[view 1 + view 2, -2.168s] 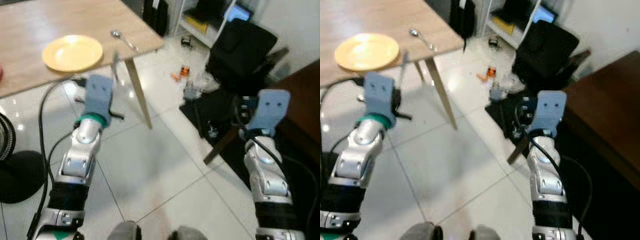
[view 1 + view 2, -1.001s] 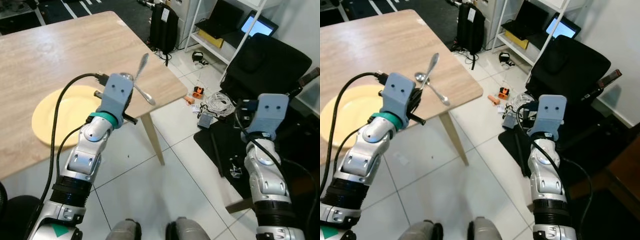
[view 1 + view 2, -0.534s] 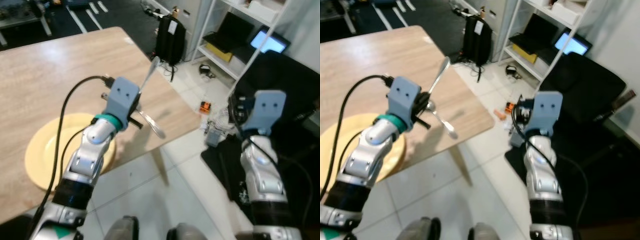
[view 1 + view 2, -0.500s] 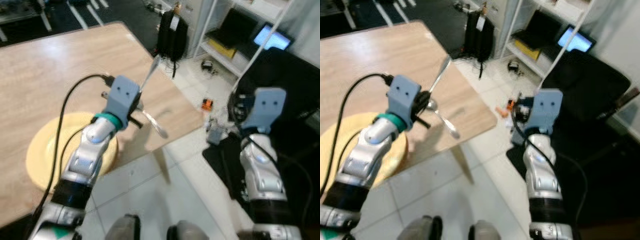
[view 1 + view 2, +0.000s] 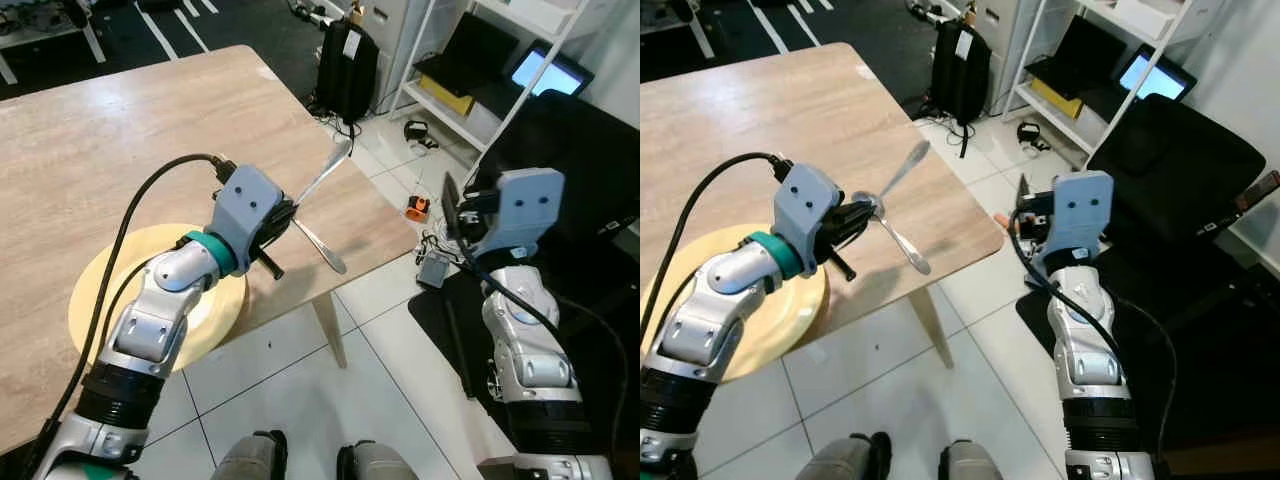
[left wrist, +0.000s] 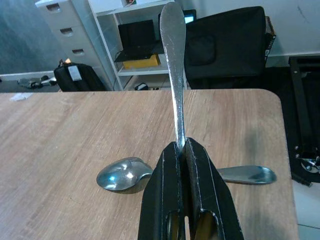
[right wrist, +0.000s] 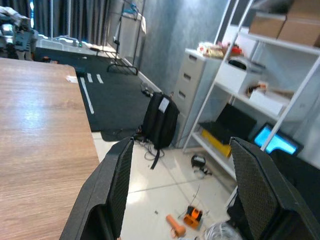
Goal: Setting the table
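Left gripper (image 6: 182, 150) clamps utensil handle (image 6: 173, 60) above spoon (image 6: 125, 173) lying on table (image 5: 120, 130); right gripper (image 7: 175, 190) fingers spread apart.

arms: silver | wrist housings: grey-blue | left wrist: green ring, black cable | fingers (image 6: 200, 180): black

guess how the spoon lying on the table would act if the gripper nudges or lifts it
The spoon looks like polished metal, so it is probably stiff and would slide easily on the smooth table. Its rounded bowl may let it rock or pivot when pushed. It lies flat near the table corner, so gripping it could be fiddly, and the left gripper is already shut on other cutlery.
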`<state>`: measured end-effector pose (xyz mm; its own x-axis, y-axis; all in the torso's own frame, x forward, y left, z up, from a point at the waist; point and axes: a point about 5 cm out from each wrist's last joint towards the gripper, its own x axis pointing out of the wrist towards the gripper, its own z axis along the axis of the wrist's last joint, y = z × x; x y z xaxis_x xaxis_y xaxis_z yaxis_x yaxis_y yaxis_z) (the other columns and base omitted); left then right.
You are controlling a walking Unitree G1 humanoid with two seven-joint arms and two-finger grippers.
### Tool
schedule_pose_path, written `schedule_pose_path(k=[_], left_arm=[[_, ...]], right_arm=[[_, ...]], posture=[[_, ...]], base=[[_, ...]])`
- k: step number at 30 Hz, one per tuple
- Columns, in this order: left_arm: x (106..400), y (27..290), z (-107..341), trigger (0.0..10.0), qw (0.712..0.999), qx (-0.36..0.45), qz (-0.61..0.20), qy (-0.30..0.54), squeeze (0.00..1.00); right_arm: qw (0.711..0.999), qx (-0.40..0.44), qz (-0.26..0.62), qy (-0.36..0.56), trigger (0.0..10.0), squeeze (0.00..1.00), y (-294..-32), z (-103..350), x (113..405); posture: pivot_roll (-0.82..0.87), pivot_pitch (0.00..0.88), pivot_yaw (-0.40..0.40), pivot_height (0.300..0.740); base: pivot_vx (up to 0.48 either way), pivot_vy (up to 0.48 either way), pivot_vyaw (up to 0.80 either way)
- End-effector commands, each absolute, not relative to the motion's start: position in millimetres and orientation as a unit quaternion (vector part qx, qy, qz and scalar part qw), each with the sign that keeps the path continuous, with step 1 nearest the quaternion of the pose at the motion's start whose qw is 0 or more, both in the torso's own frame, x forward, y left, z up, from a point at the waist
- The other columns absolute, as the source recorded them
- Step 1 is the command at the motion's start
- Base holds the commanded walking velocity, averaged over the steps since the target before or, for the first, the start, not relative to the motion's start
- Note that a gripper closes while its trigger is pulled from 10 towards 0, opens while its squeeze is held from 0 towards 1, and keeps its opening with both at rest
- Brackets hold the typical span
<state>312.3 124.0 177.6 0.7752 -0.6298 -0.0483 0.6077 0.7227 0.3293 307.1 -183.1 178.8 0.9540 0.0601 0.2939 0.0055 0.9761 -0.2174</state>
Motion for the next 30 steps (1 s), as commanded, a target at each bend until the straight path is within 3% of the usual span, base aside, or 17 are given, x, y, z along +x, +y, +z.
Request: schedule_pose_path(k=[1,9,11,13,15,16,18,21,23,30], left_arm=[[311,126,179,10.0,0.922,0.169,-0.348,-0.029,0.00],[311,149,184,10.0,0.904,0.210,-0.372,-0.014,0.00],[309,174,193,10.0,0.875,0.268,-0.404,0.003,0.00],[309,174,193,10.0,0.875,0.268,-0.404,0.003,0.00],[307,196,203,10.0,0.840,0.322,-0.436,0.022,0.00],[307,196,203,10.0,0.840,0.322,-0.436,0.022,0.00],[308,210,220,10.0,0.806,0.357,-0.470,0.034,0.00],[308,212,225,10.0,0.796,0.365,-0.481,0.035,0.00],[306,204,233,10.0,0.770,0.372,-0.517,0.027,0.00],[308,182,245,10.0,0.739,0.374,-0.560,-0.009,0.00]], right_arm=[[0.979,-0.125,0.029,-0.159,10.0,0.00,-182,181,305],[0.963,-0.181,0.081,-0.183,10.0,0.00,-177,195,301],[0.935,-0.248,0.141,-0.209,10.0,0.00,-172,211,297],[0.935,-0.248,0.141,-0.209,10.0,0.00,-172,211,297],[0.899,-0.308,0.216,-0.223,10.0,0.00,-162,221,290],[0.899,-0.308,0.216,-0.223,10.0,0.00,-162,221,290],[0.860,-0.335,0.321,-0.213,10.0,0.00,-144,221,279],[0.847,-0.340,0.353,-0.207,10.0,0.00,-138,220,275],[0.829,-0.318,0.416,-0.196,10.0,0.00,-116,212,267],[0.843,-0.232,0.451,-0.181,10.0,0.00,-89,201,266]], posture=[[0.01,0.000,0.040,0.740],[0.02,0.000,0.040,0.740],[0.03,0.003,0.040,0.740],[0.03,0.003,0.040,0.740],[0.03,0.005,0.040,0.740],[0.03,0.005,0.040,0.740],[0.04,0.005,0.039,0.740],[0.04,0.005,0.039,0.740],[0.04,0.004,0.039,0.740],[0.04,0.005,0.041,0.740]], base=[[0.000,0.000,0.00],[0.000,0.000,0.00],[0.000,0.000,0.00],[0.000,0.000,0.00],[0.000,0.000,0.00],[0.000,0.000,0.00],[0.000,0.000,0.00],[0.000,0.000,0.00],[0.000,0.000,0.00],[0.000,0.000,0.00]])
